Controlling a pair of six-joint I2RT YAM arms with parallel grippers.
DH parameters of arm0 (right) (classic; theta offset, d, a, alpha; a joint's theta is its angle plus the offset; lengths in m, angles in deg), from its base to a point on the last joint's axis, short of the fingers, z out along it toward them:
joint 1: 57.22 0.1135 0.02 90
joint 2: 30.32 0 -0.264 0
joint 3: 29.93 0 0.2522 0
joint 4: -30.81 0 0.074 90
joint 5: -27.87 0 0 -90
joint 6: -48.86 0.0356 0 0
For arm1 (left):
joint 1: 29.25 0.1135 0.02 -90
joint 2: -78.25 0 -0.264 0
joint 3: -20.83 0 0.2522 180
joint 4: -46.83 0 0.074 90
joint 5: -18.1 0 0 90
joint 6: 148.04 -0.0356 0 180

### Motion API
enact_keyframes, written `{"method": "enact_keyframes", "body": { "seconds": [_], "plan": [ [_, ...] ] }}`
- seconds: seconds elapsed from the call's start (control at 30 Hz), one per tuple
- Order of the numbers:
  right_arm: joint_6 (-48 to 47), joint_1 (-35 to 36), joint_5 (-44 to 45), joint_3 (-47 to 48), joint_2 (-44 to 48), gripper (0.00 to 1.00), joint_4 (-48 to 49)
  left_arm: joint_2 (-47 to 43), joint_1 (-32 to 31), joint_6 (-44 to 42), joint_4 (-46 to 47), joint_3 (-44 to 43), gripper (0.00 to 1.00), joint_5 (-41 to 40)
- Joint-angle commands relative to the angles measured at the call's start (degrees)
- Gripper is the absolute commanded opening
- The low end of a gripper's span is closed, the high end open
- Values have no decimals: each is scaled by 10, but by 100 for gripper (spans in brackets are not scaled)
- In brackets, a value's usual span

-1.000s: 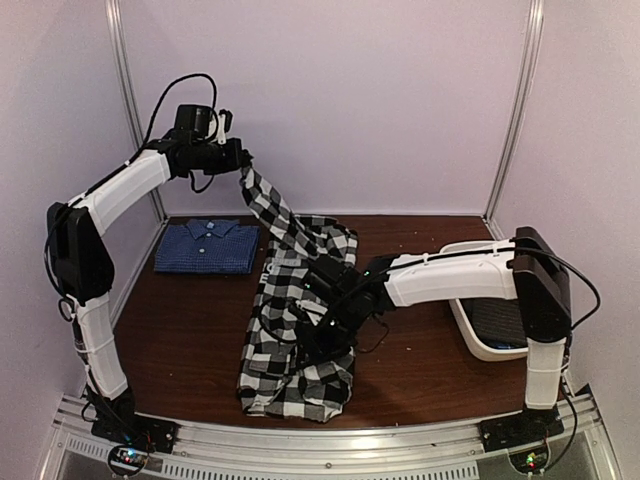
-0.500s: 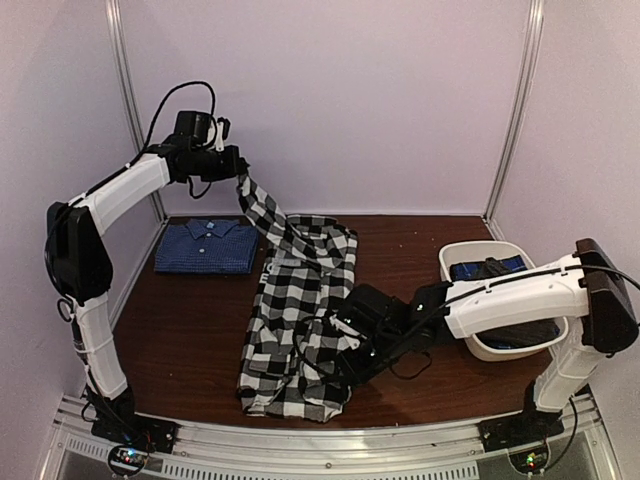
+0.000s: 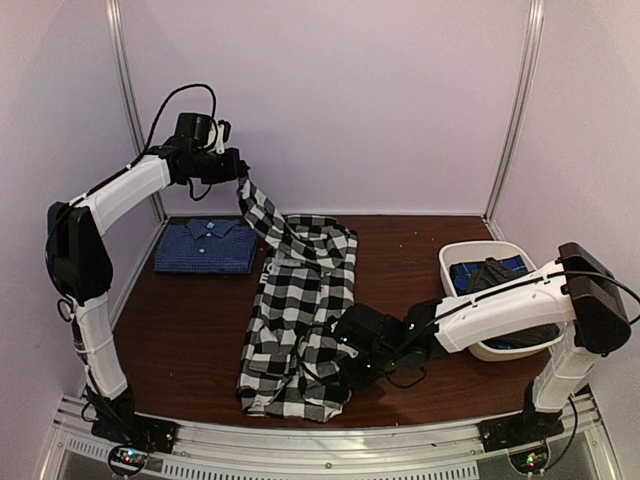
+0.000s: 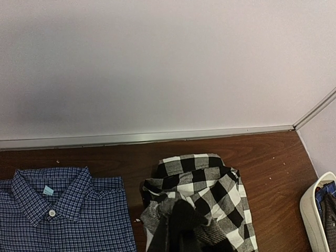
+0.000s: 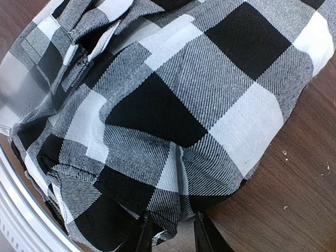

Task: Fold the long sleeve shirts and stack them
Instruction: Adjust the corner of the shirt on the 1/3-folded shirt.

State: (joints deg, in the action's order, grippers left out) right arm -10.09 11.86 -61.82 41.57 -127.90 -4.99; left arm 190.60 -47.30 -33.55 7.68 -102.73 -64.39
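**Surroundings.** The brown wood table carries three groups of items. A white oval basket sits at the right side, and the right arm's white forearm passes in front of its near rim. Dark blue and charcoal cloth lies inside the basket. A dark blue finely patterned shirt lies folded flat at the left rear, collar toward the back wall, just beside the checked shirt but apart from it. A metal rail runs along the near table edge.

**Task item.** The black-and-white checked shirt lies lengthwise down the middle of the table, partly doubled over and wrinkled. One end rises off the table as a taut strip to the left gripper.

**Left gripper.** It is raised well above the rear of the table and clamped on the lifted end of the checked shirt. In the left wrist view the bunched cloth hangs at the bottom edge.

**Right gripper.** The right gripper sits low at the shirt's near right edge. In the right wrist view its two fingers stand apart, with bare wood showing between them. The folded hem reaches just between the tips and appears not to be pinched.

**Limits of view.**
- The left wrist view does not clearly show its own fingers: dark cloth covers them.
- The right wrist view is almost filled by checked cloth, so the shirt's outline is cut off on three sides.
- The top view hides the right fingertips behind the wrist body.
- The garments in the basket are too crumpled and too covered to tell apart.
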Motion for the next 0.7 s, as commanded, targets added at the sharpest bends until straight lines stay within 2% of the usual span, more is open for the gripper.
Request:
{"method": "enact_keyframes", "body": {
  "seconds": [0.0,0.4,0.57,0.67],
  "plan": [
    [2,1,12,1,-10,30,21,-26,5,-7,22,2,0,4],
    [14,12,-2,-19,-9,29,31,-21,5,-5,22,2,0,9],
    [21,14,-23,-17,-10,23,37,-17,5,-5,22,1,0,10],
    [24,16,-26,-16,-7,15,34,-16,5,-5,23,0,0,9]
  ]
}}
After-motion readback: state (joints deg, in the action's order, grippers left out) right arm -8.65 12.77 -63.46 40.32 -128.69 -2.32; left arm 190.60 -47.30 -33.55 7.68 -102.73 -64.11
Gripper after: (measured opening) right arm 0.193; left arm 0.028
